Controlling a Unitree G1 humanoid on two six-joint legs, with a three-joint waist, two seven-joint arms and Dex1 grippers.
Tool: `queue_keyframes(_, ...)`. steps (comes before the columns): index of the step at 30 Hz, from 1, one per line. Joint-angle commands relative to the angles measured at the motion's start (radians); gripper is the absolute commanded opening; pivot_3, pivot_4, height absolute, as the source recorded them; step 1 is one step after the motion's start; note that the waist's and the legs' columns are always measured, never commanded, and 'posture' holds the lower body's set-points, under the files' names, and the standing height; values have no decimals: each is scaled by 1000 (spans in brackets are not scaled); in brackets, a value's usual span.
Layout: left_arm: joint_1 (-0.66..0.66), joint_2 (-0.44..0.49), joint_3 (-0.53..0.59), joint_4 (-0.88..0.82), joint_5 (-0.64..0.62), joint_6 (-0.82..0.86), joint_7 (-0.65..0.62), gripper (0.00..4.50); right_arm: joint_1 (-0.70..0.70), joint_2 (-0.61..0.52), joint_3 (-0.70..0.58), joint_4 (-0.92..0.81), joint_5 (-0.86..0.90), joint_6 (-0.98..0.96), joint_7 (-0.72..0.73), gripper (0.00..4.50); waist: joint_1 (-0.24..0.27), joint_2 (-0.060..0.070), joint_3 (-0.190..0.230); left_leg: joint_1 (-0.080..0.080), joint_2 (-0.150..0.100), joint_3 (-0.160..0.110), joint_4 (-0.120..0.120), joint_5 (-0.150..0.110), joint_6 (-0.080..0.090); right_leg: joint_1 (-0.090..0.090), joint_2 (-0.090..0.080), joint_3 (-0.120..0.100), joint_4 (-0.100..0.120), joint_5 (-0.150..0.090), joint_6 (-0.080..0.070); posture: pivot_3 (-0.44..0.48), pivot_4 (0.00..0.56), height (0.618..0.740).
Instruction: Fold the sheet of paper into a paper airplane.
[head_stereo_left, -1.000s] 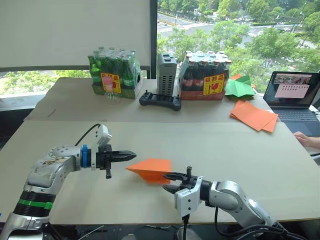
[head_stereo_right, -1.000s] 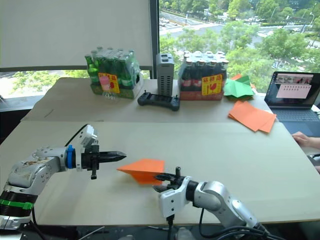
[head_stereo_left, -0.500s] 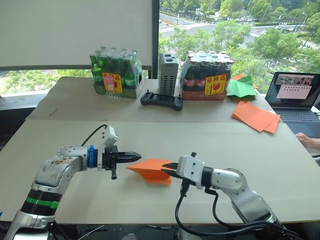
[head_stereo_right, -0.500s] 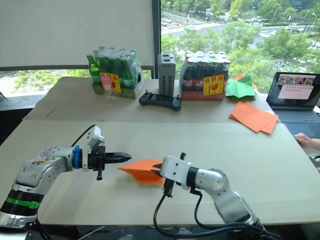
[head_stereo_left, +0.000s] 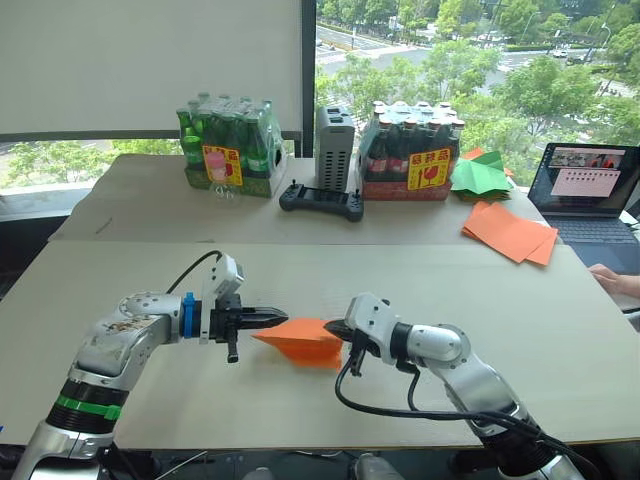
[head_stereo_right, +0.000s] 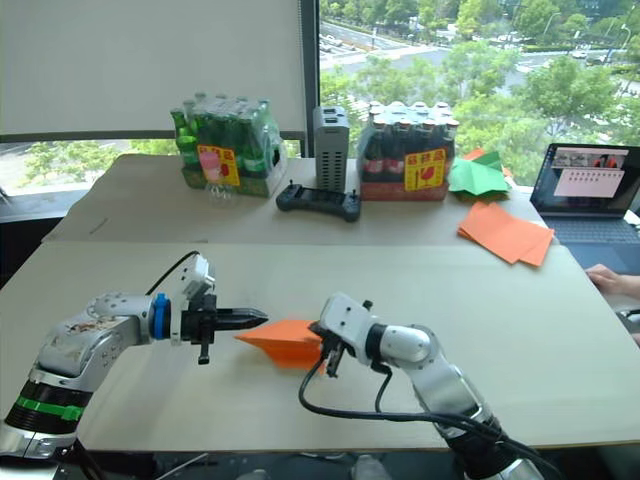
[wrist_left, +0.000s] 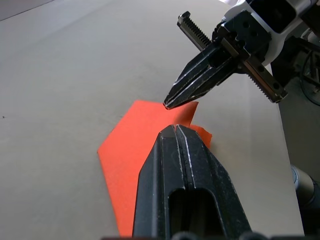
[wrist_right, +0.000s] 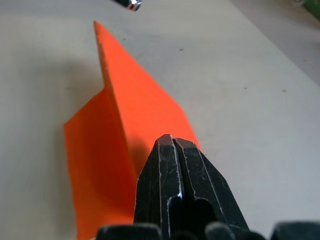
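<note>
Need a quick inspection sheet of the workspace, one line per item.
Surface: beige table, second one behind it.
Job's things: folded orange paper airplane lying between the grippers.
Clutter: two bottle packs, grey box, black controller, green paper shapes, pile of orange sheets, laptop.
Grippers: left gripper shut at the plane's left end; right gripper shut, tip at its right end.
Cables: black cable looping under the right arm.
Surroundings: window, trees; person's hand at right edge.

Office or lab room high above a tree-lined street, large window (head_stereo_left: 470, 50) across the upper frame with a lowered blind (head_stereo_left: 150, 65) upper left, pale worktables (head_stereo_left: 560, 330), open laptop (head_stereo_left: 590, 195) at right edge, shrink-wrapped bottle packs (head_stereo_left: 228, 148) upper centre
</note>
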Motion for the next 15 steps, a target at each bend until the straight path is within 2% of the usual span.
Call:
queue_keyframes(1,-2,0,17,-35,-13,0,5,0,11,-11,13,-48,-3,-4,13,13,0,0,0,0,0,0,0,0,0,0,0,0,0,0,0,0,150,733)
queue_keyframes(9,23,4,-12,-61,5,-8,0,0,32,-17,36,-70,-24,-12,6,13,0,0,0,0,0,0,0,0,0,0,0,0,0,0,0,0,150,733)
queue_keyframes(15,52,-46,-80,-38,69,-63,22,0,33,-12,33,-81,-25,-6,-3,13,1,0,0,0,0,0,0,0,0,0,0,0,0,0,0,0,150,733)
